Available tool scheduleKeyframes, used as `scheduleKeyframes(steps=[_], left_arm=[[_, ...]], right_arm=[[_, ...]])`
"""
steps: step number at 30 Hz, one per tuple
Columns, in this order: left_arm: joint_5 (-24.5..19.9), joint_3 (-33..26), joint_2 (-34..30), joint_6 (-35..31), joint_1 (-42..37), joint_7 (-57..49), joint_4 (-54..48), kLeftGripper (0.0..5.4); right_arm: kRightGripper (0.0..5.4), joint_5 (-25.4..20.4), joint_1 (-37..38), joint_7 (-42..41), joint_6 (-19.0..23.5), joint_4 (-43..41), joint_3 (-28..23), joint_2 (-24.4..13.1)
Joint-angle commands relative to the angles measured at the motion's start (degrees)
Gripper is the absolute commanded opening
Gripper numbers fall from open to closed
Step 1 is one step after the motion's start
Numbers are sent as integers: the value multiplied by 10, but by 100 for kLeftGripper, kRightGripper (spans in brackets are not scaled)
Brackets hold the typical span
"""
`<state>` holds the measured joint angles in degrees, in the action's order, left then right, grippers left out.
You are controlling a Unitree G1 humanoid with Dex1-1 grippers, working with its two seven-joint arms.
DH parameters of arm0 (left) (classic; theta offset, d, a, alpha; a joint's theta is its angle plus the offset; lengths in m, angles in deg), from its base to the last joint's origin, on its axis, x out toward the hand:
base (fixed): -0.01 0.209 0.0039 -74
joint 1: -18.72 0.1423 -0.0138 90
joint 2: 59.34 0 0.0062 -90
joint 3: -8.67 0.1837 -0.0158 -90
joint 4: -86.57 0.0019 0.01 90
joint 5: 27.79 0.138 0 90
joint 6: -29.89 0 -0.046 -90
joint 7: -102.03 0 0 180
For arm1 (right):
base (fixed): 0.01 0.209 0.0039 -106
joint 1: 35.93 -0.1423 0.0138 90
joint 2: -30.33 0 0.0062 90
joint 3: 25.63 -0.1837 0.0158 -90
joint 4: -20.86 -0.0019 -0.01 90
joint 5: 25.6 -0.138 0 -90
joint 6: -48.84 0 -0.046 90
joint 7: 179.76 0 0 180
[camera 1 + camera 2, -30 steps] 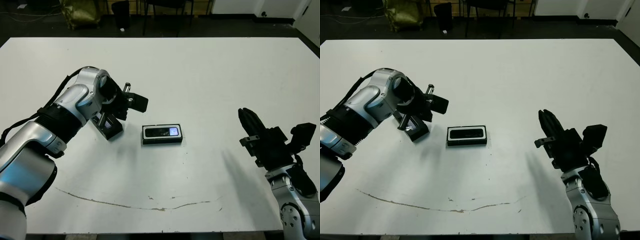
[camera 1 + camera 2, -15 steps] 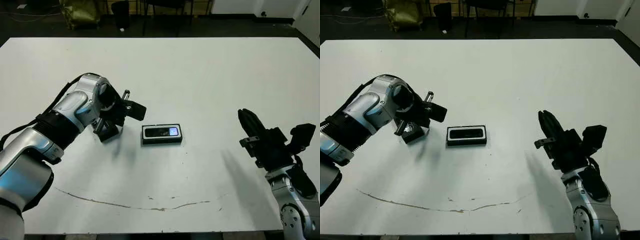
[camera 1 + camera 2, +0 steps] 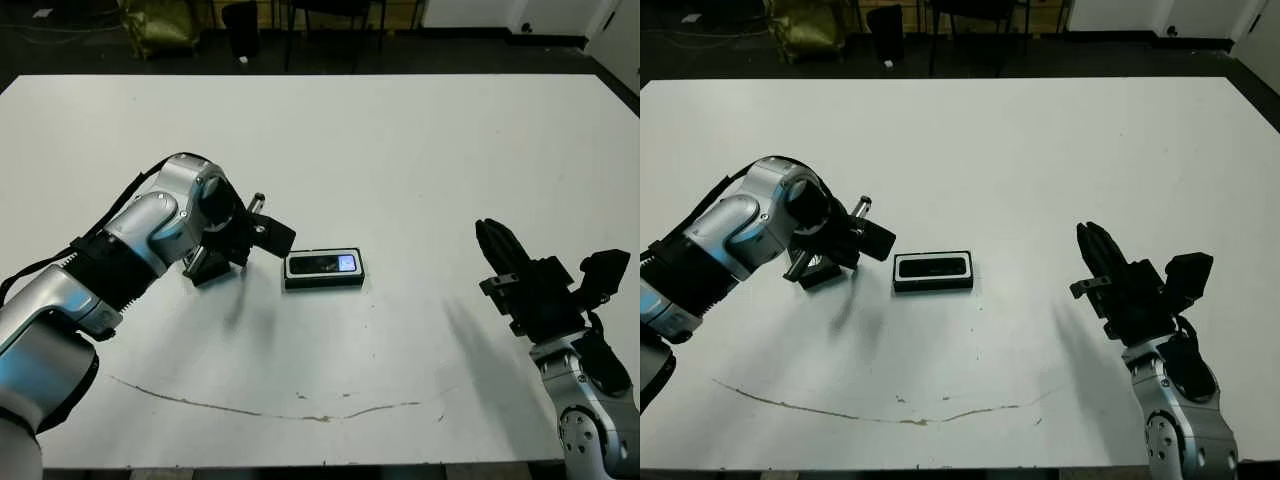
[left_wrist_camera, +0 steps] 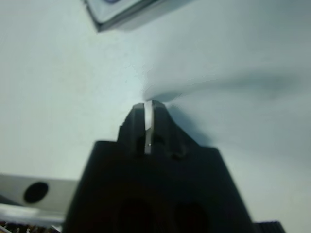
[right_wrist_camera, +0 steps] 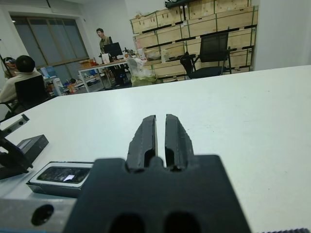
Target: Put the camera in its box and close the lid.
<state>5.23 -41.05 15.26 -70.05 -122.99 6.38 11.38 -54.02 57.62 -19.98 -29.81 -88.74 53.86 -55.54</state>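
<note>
The box (image 3: 323,268), a black tray with a white lining, lies flat at mid-table. The camera (image 3: 320,264) rests inside it, its bluish patch toward the right end. My left gripper (image 4: 146,108) is shut on nothing, fingertips down at the table just left of the box. Its black wrist block (image 3: 272,237) hangs over the box's left end. Just past the fingertips shows a corner of the box (image 4: 121,14), pale inside its black rim; the head views mostly hide the lid under my left arm. My right gripper (image 3: 493,238) is shut and empty, raised far right of the box.
A thin brown scuff line (image 3: 300,410) runs along the table near its front edge. Beyond the far edge are a chair (image 5: 214,53), stacked crates and two people (image 5: 22,65) at desks.
My left gripper has sunk lower and drifted slightly toward the near left, its wrist block dropping closer to the box's left end. The box, the camera and my right arm have not moved.
</note>
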Motion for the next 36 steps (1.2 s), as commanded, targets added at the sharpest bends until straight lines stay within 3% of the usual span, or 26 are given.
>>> scheduleKeyframes(steps=[1,10,20,31,36], left_arm=[[0,-6,-20,-11,17,19,-26,9],[-5,-13,-53,13,33,30,-36,0],[3,-11,-68,31,38,27,-34,0],[-53,-31,-84,46,63,60,-109,0],[-32,-23,-103,41,67,74,-124,0]], right_arm=[[0,1,10,14,25,-11,-4,-7],[0,-7,21,45,75,-62,-7,-13],[0,-5,21,40,66,-56,-6,-14],[0,4,20,29,53,-41,-4,-14],[0,6,23,36,64,-52,-6,-15]])
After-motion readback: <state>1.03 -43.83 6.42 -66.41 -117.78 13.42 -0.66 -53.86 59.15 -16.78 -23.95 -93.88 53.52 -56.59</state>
